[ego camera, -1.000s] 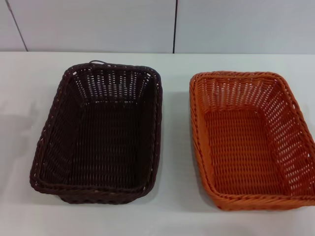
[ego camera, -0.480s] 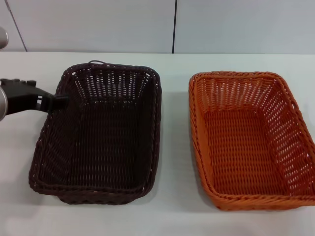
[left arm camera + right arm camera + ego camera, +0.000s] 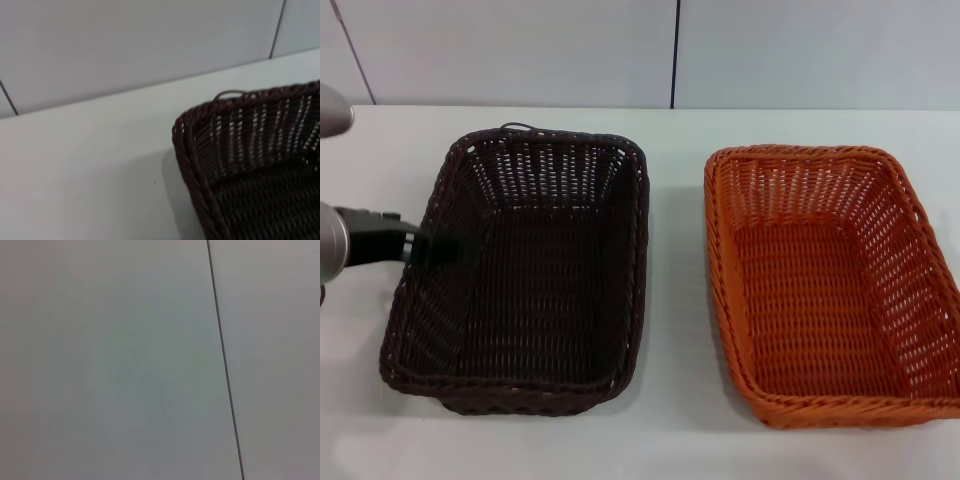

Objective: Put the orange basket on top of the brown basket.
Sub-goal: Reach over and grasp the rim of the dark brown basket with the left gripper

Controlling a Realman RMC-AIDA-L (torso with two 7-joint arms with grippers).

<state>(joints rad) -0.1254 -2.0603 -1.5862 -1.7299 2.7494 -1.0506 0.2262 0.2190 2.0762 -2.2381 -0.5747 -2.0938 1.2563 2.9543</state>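
Observation:
The brown basket (image 3: pixel 638 250) lies empty on the white table at the left. The orange basket (image 3: pixel 820 290) lies empty to its right, apart from it by a strip of bare table. My left gripper (image 3: pixel 432 246) comes in from the left edge and sits at the brown basket's left rim, about halfway along that side. Its dark tips merge with the dark weave. The left wrist view shows the brown basket's far left corner (image 3: pixel 240 150). My right gripper is out of view; the right wrist view shows only the wall.
The white table (image 3: pixel 675 300) ends at a pale panelled wall (image 3: pixel 520 50) behind the baskets. The orange basket's right rim reaches the right edge of the head view.
My left arm came into view from the left, then moved nearer along the brown basket's left rim. Both baskets stay where they were.

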